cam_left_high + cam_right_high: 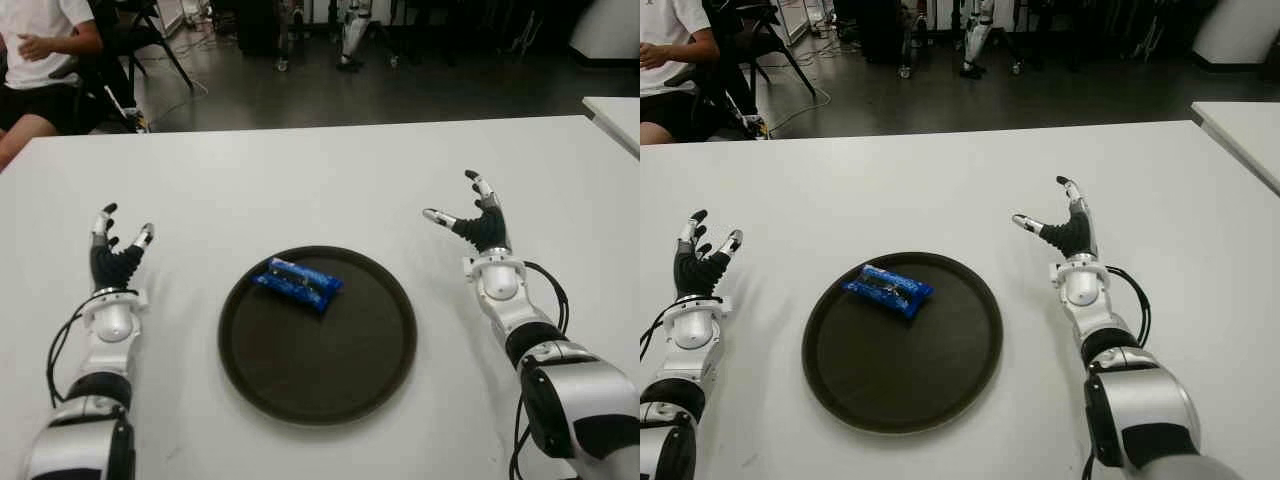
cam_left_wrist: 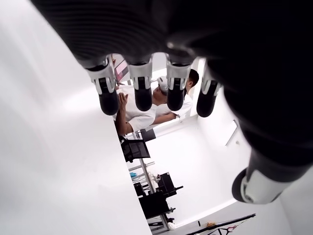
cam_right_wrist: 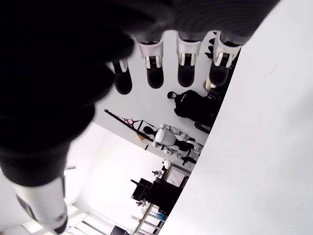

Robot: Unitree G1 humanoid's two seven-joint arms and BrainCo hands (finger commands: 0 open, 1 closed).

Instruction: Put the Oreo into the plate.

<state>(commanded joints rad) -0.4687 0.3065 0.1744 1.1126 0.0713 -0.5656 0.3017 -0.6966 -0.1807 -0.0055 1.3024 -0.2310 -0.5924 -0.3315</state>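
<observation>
One blue Oreo packet (image 1: 298, 284) is seen lying flat inside a round dark plate (image 1: 340, 385), toward the plate's far left part, with its length set at a slant. The plate is placed on a white tabletop (image 1: 300, 180), near the robot's edge and roughly midway between the two arms.

Neither robot hand is touching the packet or the plate. The left robot hand (image 1: 118, 250) is shown to the left of the plate, well apart from it, with its fingers extended upward and spread, and nothing is held in it. In the left wrist view, four dark fingertips (image 2: 143, 98) are seen straight and separated, with only open space between them. The right robot hand (image 1: 478, 218) is shown to the right of the plate, also apart from it, palm turned inward, thumb pointed toward the plate and fingers stretched out; nothing is held in it either.

Beyond the far left corner of the tabletop, a seated person (image 1: 40, 50) in a white shirt is partly visible.
</observation>
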